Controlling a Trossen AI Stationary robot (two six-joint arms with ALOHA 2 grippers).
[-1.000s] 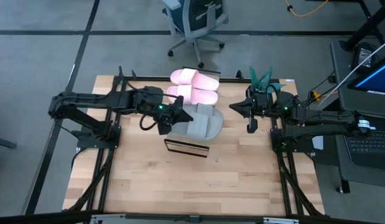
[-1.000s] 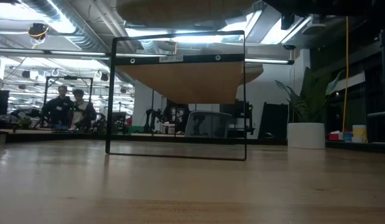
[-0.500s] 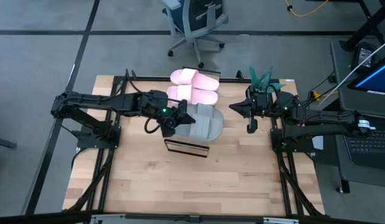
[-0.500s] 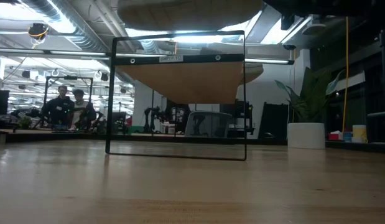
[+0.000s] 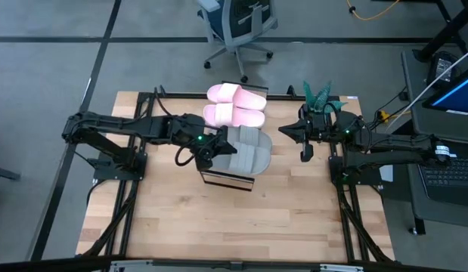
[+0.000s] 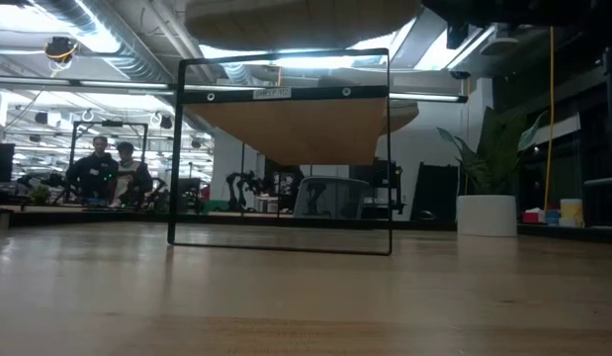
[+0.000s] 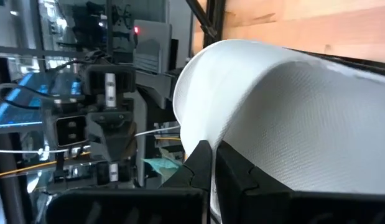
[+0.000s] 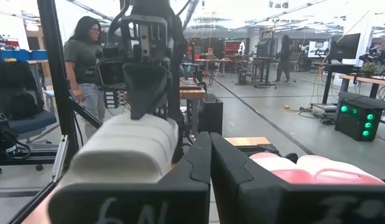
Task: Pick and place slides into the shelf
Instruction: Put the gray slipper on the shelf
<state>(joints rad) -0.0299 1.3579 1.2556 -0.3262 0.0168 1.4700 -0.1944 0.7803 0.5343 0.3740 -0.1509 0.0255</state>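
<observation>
Light wood planks make up the table [image 5: 181,219], whose lower half in the high view lies bare, with open room below the shelf [image 5: 227,180] and toward both side edges; the shelf stands at centre frame, seen from above as a wood top under the slides with a dark frame at each end; two pale pink slides [image 5: 235,106] sit side by side near the table's upper edge, upper centre of the frame, touching each other, and the grey-green slides [image 5: 247,147] lie just below them, right above the shelf.

The left gripper [image 5: 211,149] is at centre frame, at the left end of the grey-green slides; the left wrist view shows its fingers [image 7: 201,163] close together against the pale textured foam of a slide [image 7: 273,118], clenched on its edge; the high view cannot confirm this grasp. The right gripper [image 5: 303,143] waits right of centre, apart from the slides, its dark fingers [image 8: 198,162] pressed together with nothing between them; its wrist view shows the slides and the left arm beyond, and a person [image 8: 86,62] standing in the room.

The low view alone shows the shelf's [image 6: 281,148] dark upright frame and the wood underside of its top, with people [image 6: 113,173] far behind at left.
</observation>
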